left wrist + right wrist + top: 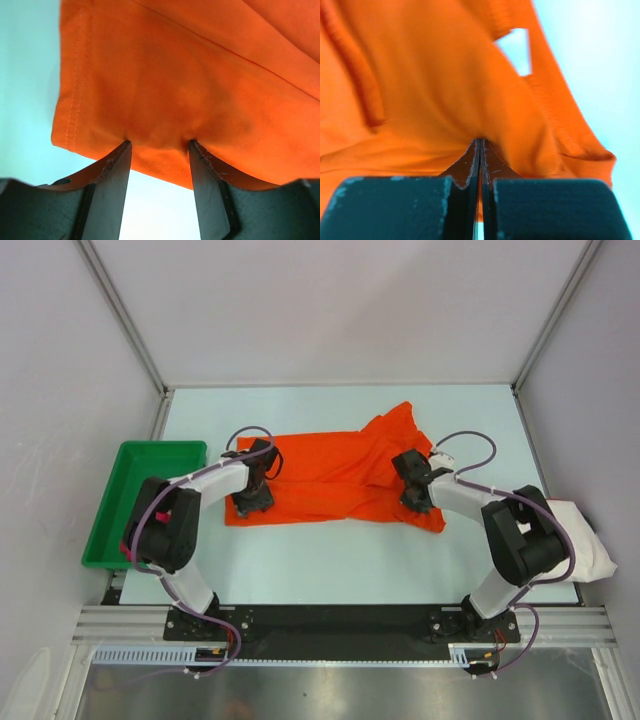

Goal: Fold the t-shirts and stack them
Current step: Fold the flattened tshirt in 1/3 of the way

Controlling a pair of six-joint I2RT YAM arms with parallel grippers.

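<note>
Nearest the lens, at 6 o'clock of the top view: two arm bases, the left arm base (200, 618) and the right arm base (482, 618), bolted to the near edge of the table (300, 560). At 9 o'clock stands one green tray (112, 530); its green floor shows, and it sits close beside the cloth. The left end effector (252, 498) is released: the left wrist view shows its fingers (116, 170) spread, their tips touching the hemmed corner at 7 o'clock of the orange t-shirt (330, 480). This shirt, one of at least three visible, lies spread across the table's centre, flat on the left and rumpled toward 1 o'clock. The right end effector (412, 495) is clenched on the orange cloth: in the right wrist view its fingers (465, 170) meet with a fold pinched at the tips. At 3 o'clock, behind the right arm, lies one off-white t-shirt (588, 545), bunched at the table's edge.
</note>
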